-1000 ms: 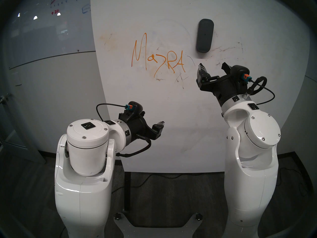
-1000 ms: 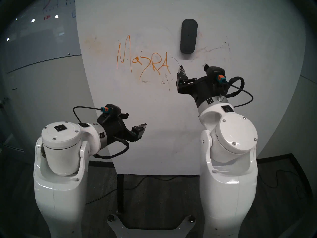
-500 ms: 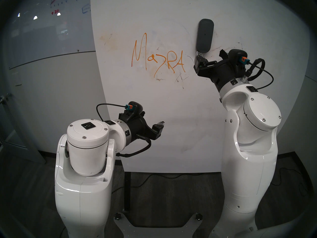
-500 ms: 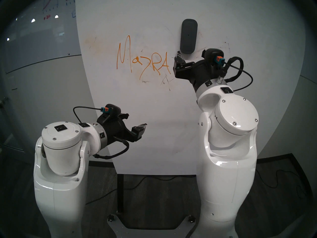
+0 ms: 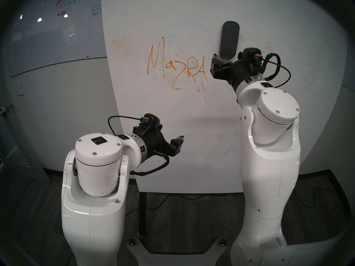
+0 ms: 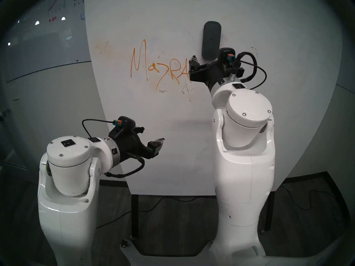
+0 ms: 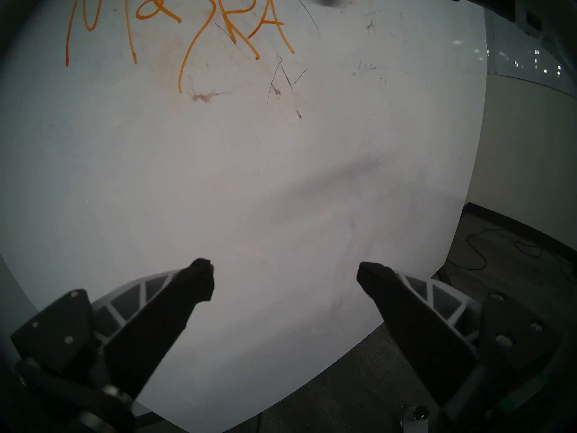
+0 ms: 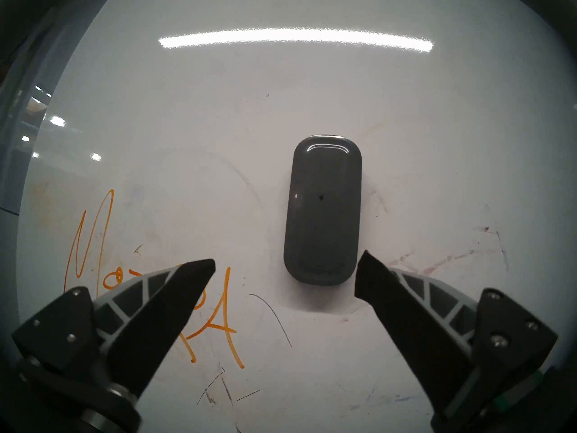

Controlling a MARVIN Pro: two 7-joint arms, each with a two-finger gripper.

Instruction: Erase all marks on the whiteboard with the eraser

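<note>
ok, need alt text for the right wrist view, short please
A dark grey oblong eraser with rounded ends sits upright on the white glossy whiteboard, just beyond the open right gripper, whose two black fingers frame its lower end without touching. Orange handwritten letters run at lower left.

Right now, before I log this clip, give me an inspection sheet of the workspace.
Surface: large glossy white whiteboard, upright on black legs.
Job's things: dark grey oblong eraser stuck upright on the board; thin orange handwritten letters to its left, unerased; faint dark scratches below them.
Clutter: nothing seen.
Grippers: right pincer open, just below the eraser, not touching; left pincer open, empty, low before the board.
Cables: black cords on the dark floor.
Surroundings: glossy grey glass board with red and blue drawings, left.
</note>
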